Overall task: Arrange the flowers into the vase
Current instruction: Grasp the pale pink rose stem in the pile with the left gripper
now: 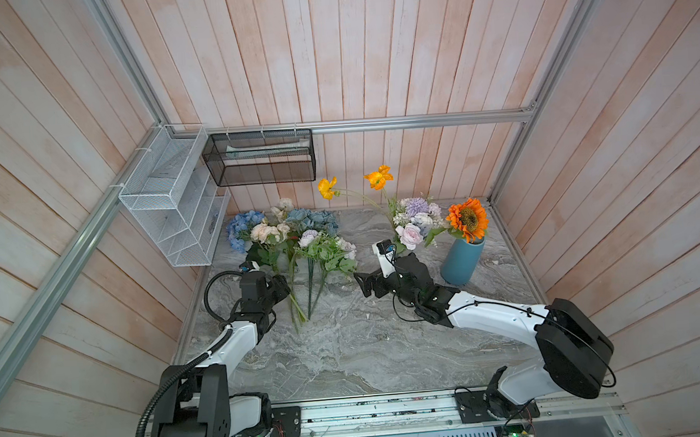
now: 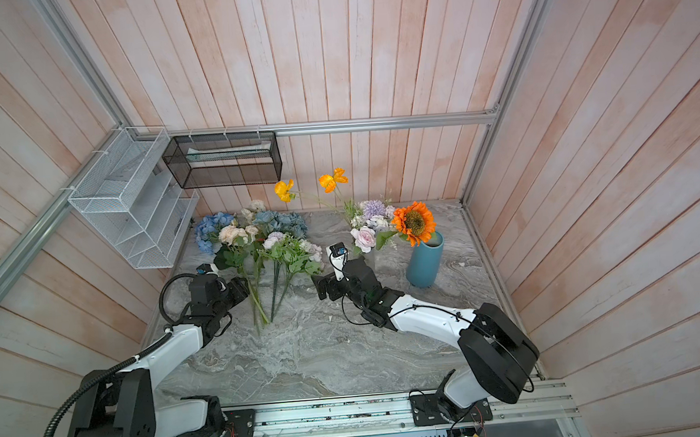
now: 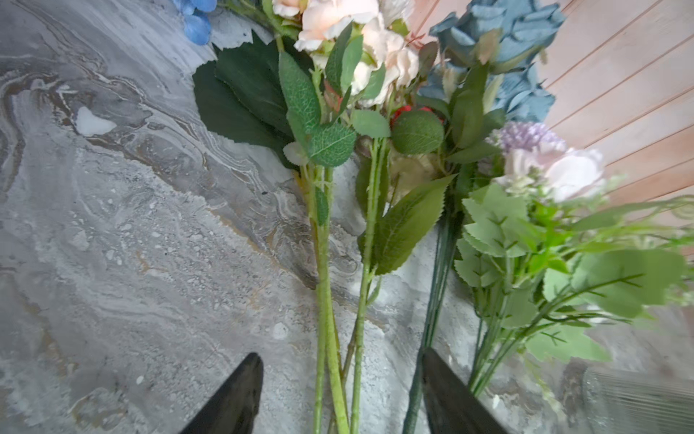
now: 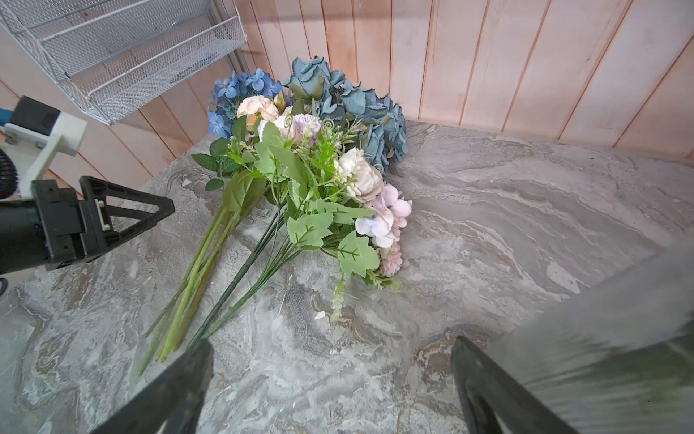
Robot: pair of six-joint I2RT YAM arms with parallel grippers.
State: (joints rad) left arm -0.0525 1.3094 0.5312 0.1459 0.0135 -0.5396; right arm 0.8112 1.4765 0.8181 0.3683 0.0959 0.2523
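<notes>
We found most of the flowers (image 1: 295, 239) lying in a heap on the marble table (image 1: 348, 353), heads toward the back wall and stems toward the arms. 1 orange sunflower (image 1: 468, 219) stood in the blue vase (image 1: 461, 262) at the right. 1 yellow and 1 orange poppy (image 1: 378, 176) rose with a pale bunch just beside it, but we could not tell what held that bunch.

The left gripper (image 3: 340, 355) hung low over the heap, jaws apart, aimed at the pale green stems (image 3: 325, 300) without pinching them. The right gripper (image 4: 332, 344) was spread wide and empty, between heap and vase.

We judged these flowers light, with wiry stems that would flex and spring back. Their smooth plastic skin could slip or roll in a pinch. The heads and leaves looked like soft fabric that would crush or snag on neighbours. So we thought the bare lower stem, below the leaves, the best place to grip, 1 stem at a time.
</notes>
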